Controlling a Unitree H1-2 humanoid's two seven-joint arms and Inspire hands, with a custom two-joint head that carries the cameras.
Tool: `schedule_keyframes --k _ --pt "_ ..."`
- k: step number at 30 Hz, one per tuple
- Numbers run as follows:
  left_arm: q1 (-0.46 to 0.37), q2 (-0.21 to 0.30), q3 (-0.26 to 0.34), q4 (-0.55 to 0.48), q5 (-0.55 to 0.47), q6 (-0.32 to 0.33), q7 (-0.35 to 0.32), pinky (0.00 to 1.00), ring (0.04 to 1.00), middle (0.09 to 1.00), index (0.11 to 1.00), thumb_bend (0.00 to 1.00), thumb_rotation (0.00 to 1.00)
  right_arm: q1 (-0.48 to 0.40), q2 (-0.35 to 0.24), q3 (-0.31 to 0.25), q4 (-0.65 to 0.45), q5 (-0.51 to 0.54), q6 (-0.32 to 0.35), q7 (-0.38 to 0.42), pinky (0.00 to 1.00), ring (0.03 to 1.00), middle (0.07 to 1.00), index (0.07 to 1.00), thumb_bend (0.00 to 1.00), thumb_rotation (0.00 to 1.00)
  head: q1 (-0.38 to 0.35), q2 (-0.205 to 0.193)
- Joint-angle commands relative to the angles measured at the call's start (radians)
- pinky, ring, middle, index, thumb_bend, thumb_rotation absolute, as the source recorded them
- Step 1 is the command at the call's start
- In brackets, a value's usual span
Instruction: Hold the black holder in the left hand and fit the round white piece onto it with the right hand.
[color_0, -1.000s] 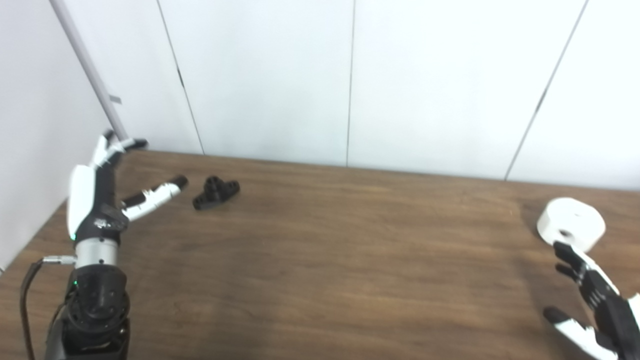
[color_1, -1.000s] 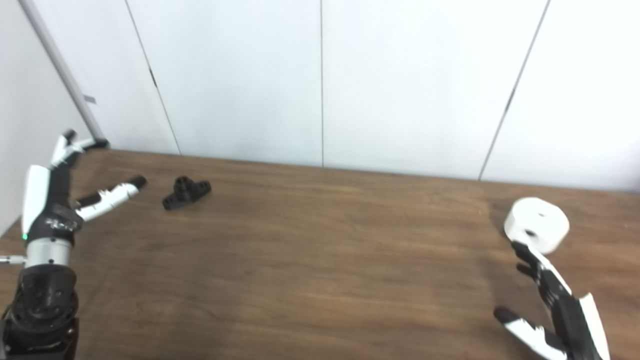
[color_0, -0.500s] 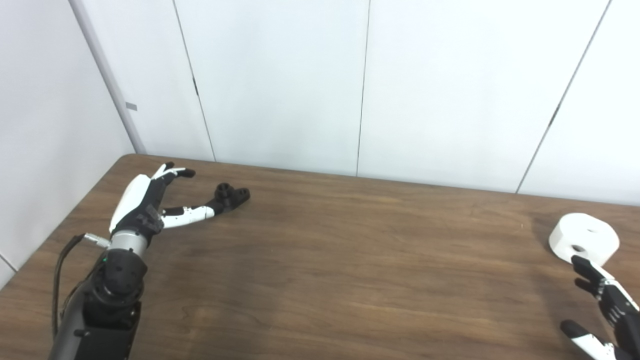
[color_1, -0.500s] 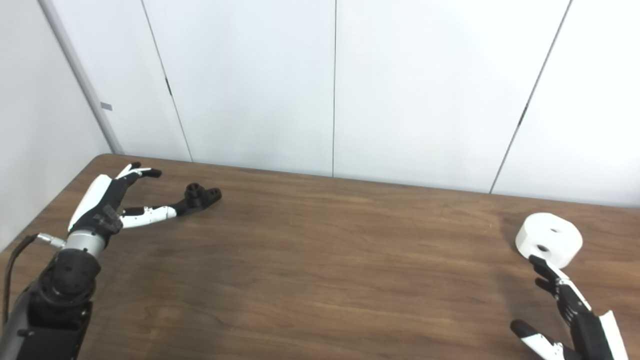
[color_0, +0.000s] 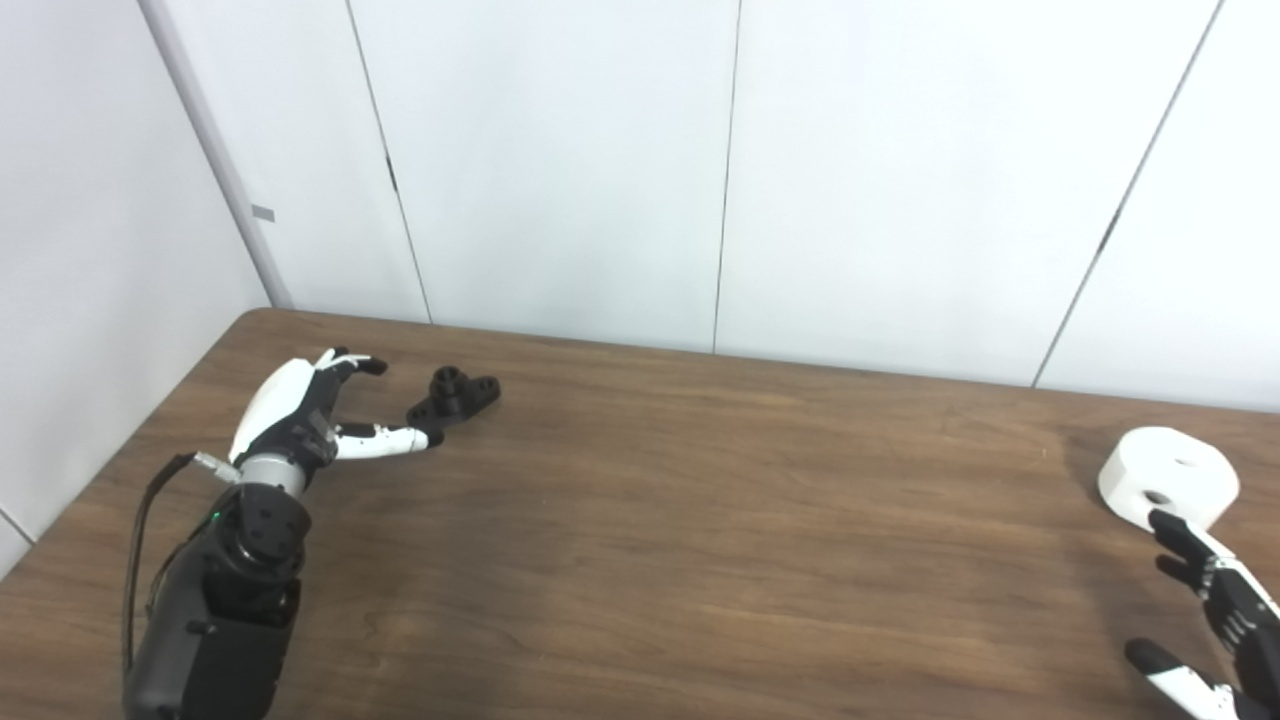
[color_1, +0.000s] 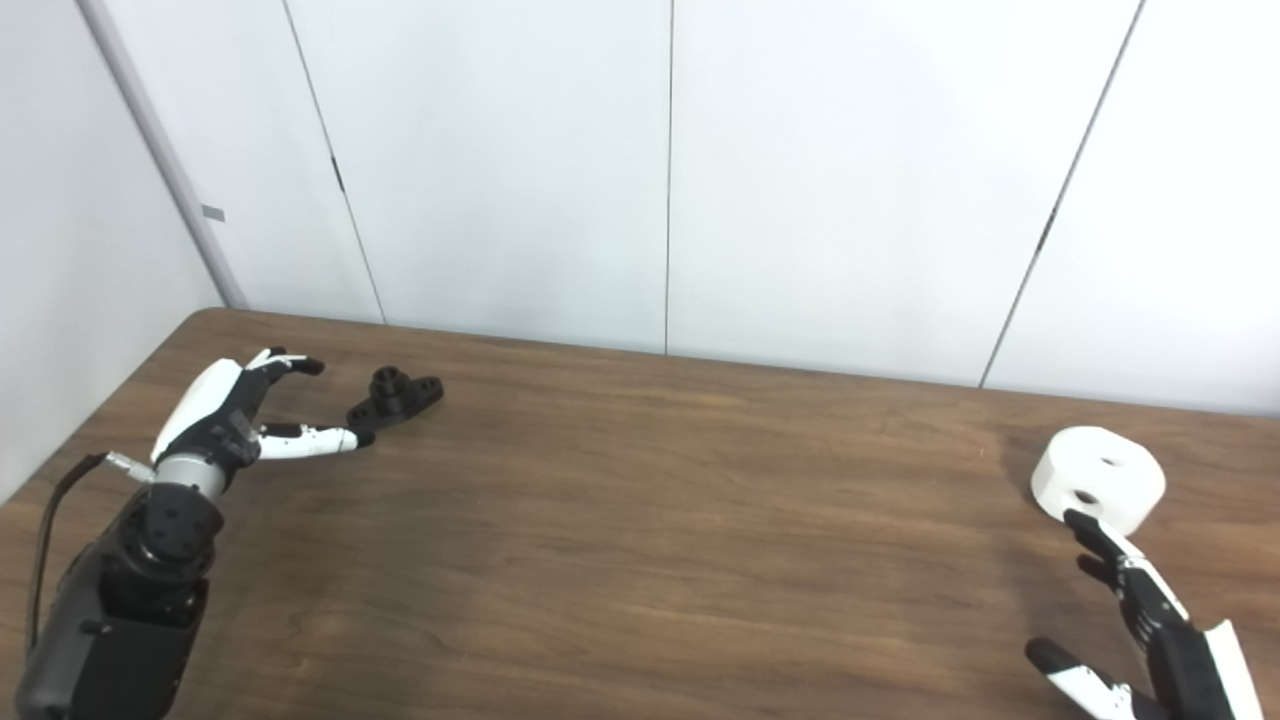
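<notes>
A small black holder (color_0: 456, 394) lies on the brown table (color_0: 660, 500) at the far left. My left hand (color_0: 312, 417) is open just left of it, thumb tip close to the holder's near end, fingers curled above the table. The round white piece (color_0: 1168, 478) rests at the far right, with a hole in its side and one on top. My right hand (color_0: 1214, 620) is open at the bottom right corner, its fingertips (color_1: 1088, 528) just short of the white piece; part of the hand is cut off by the picture's edge.
White wall panels (color_0: 720, 170) rise behind the table's far edge. A grey pole (color_0: 215, 160) stands in the left corner. The table's left edge runs close by my left arm.
The camera tilted between the oldest frames and now. My left hand has lowered toward the table and moved closer to the holder. The right hand has barely moved.
</notes>
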Motion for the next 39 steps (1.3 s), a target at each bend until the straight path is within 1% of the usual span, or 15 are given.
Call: schedule_keyframes --k 1,11,14,19,23,28,30,34,36,39 --pt "-0.047 0.035 0.005 0.011 0.013 -0.005 0.053 1.00 1.000 1.000 0.849 1.00 0.34 0.043 0.015 0.012 0.085 -0.004 -0.040 -0.005 0.85 0.895 0.886 0.852 0.65 0.61 0.003 -0.002" --pt "-0.074 0.037 -0.023 0.126 0.030 -0.004 0.110 1.00 1.000 1.000 0.860 1.00 0.32 0.045 0.007 0.012 0.087 -0.005 -0.040 -0.011 0.86 0.892 0.878 0.844 0.65 0.60 0.006 -0.001" --pt "-0.083 0.037 -0.017 0.154 0.030 -0.004 0.115 1.00 1.000 1.000 0.861 1.00 0.31 0.050 0.007 0.013 0.080 -0.002 -0.040 -0.009 0.85 0.890 0.879 0.848 0.64 0.59 0.008 0.001" --pt "-0.095 0.056 -0.029 0.202 0.035 -0.004 0.115 1.00 1.000 1.000 0.861 1.00 0.32 0.053 0.007 0.013 0.074 -0.004 -0.040 -0.010 0.85 0.893 0.881 0.850 0.63 0.59 0.009 0.000" --pt "-0.105 0.057 -0.051 0.233 0.042 -0.004 0.124 1.00 1.000 1.000 0.857 1.00 0.33 0.055 0.005 0.012 0.074 -0.006 -0.040 -0.016 0.85 0.890 0.876 0.846 0.65 0.60 0.004 -0.001" --pt "-0.125 0.066 -0.098 0.289 0.046 -0.005 0.136 1.00 1.000 1.000 0.844 1.00 0.34 0.062 0.001 0.012 0.069 -0.004 -0.040 -0.016 0.85 0.888 0.879 0.849 0.64 0.61 -0.003 0.001" --pt "-0.133 0.067 -0.114 0.306 0.054 -0.004 0.131 1.00 1.000 1.000 0.842 1.00 0.35 0.065 0.003 0.011 0.066 0.001 -0.040 -0.013 0.85 0.890 0.880 0.848 0.66 0.61 -0.005 0.001" --pt "-0.145 0.055 -0.121 0.324 0.092 -0.004 0.101 1.00 1.000 1.000 0.849 1.00 0.35 0.070 0.005 0.010 0.061 0.000 -0.040 -0.012 0.85 0.891 0.881 0.848 0.66 0.61 -0.011 0.002" --pt "-0.152 0.049 -0.122 0.334 0.106 -0.004 0.088 1.00 1.000 1.000 0.844 1.00 0.33 0.073 0.006 0.009 0.058 0.004 -0.040 -0.010 0.85 0.894 0.884 0.850 0.66 0.60 -0.014 0.003" --pt "-0.161 0.043 -0.129 0.343 0.111 -0.004 0.074 1.00 1.000 1.000 0.841 1.00 0.32 0.075 0.004 0.012 0.056 0.005 -0.040 -0.009 0.85 0.895 0.883 0.850 0.66 0.60 -0.017 0.005"
